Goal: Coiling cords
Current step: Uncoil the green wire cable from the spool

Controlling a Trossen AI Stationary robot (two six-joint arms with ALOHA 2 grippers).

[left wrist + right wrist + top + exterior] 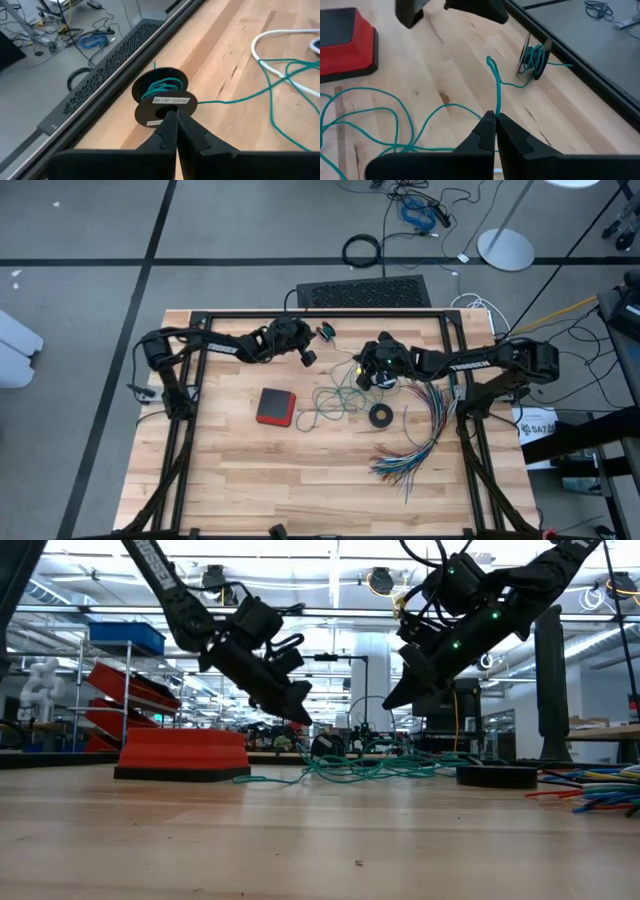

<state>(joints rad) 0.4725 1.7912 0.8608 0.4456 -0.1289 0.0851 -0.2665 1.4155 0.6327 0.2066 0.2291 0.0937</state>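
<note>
Few turns of the teal cord sit on the spool; most lies loose (white cord untouched). The right gripper pinches the teal cord; the left gripper is closed, empty, beside the spool.

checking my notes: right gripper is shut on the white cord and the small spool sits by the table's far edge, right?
Not quite: the right gripper is shut on the teal-green cord, not the white one, as the right wrist view shows. The small spool does sit by the table's far edge.

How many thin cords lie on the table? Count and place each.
2. The thin teal-green cord lies tangled mid-table, running to a small black spool; the thin white cord curves beside that tangle. More may be hidden.
</note>
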